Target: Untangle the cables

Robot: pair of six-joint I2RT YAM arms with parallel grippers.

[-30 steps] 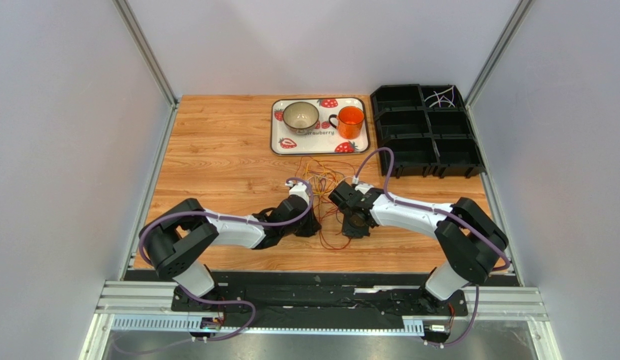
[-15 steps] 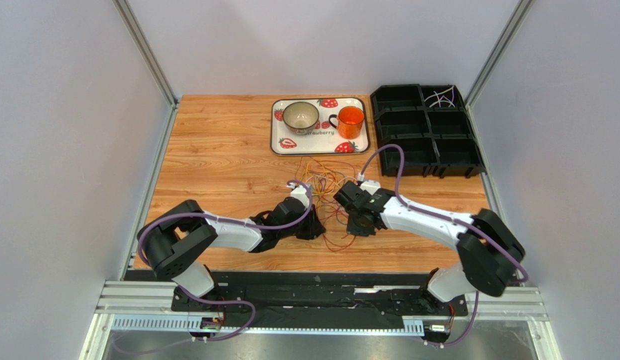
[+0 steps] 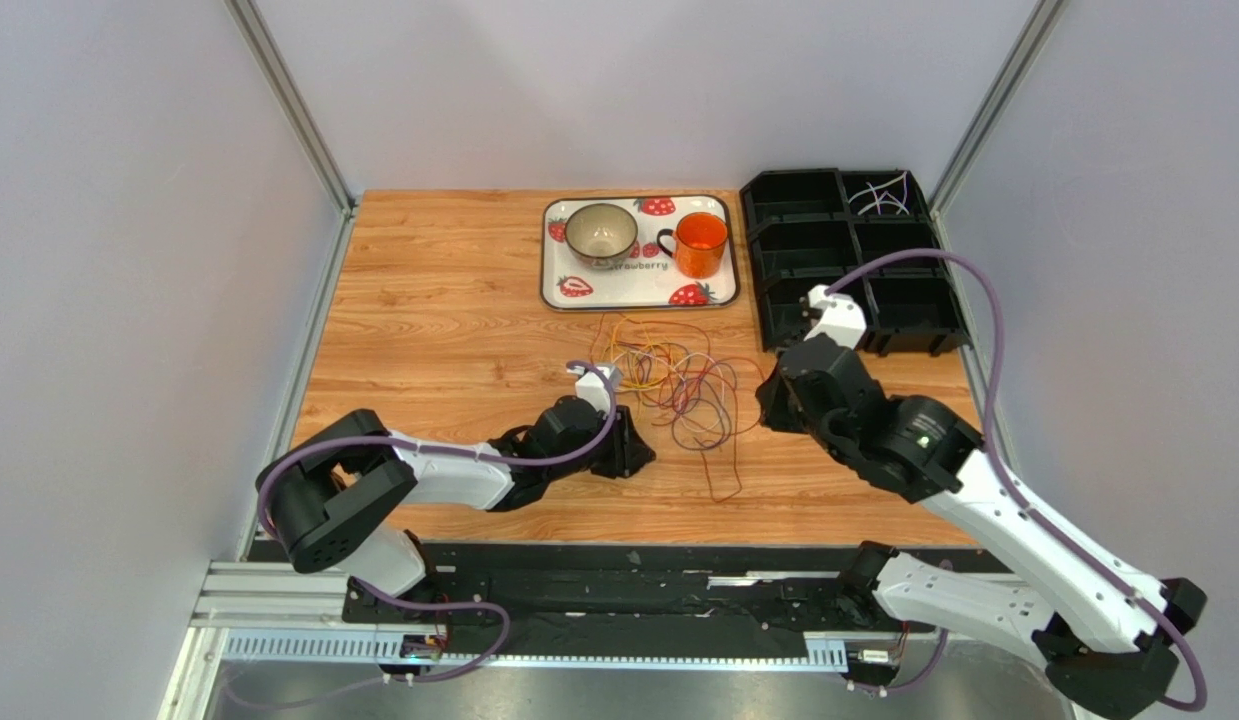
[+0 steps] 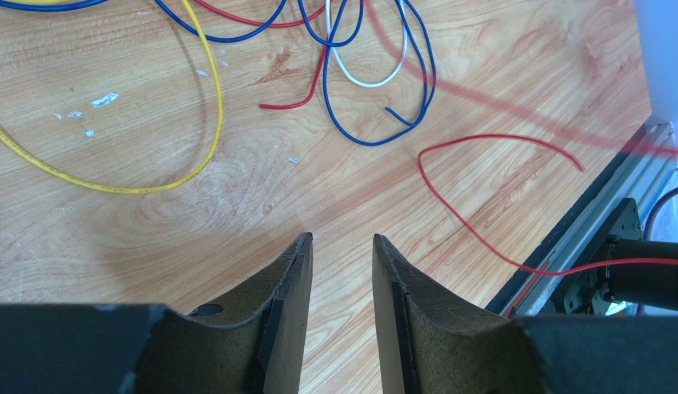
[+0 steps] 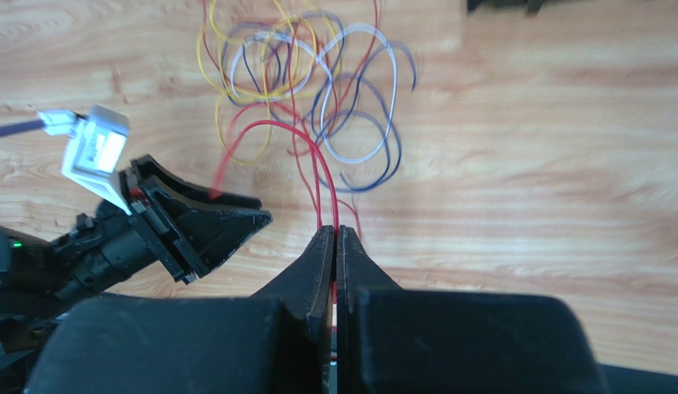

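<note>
A tangle of thin red, yellow, blue and white cables (image 3: 673, 378) lies on the wooden table in the middle. My left gripper (image 3: 636, 450) rests low at the tangle's near-left edge, open and empty; in the left wrist view (image 4: 342, 240) bare wood shows between the jaws, with a yellow cable (image 4: 153, 187), a blue cable (image 4: 375, 135) and a red cable (image 4: 482, 234) ahead. My right gripper (image 5: 334, 234) is shut on a red cable (image 5: 268, 125) that loops up out of the tangle (image 5: 309, 90). It is raised to the right of the tangle (image 3: 766, 402).
A strawberry tray (image 3: 558, 285) at the back holds a bowl (image 3: 600, 230) and an orange mug (image 3: 702, 240). A black compartment organiser (image 3: 851, 267) stands at the back right, with white wires (image 3: 885, 195) in one far compartment. The left gripper (image 5: 223, 220) shows in the right wrist view.
My right arm has lifted and swung right, pulling the red cable; the tangle has spread to the right. My left gripper has opened and lifted slightly.
</note>
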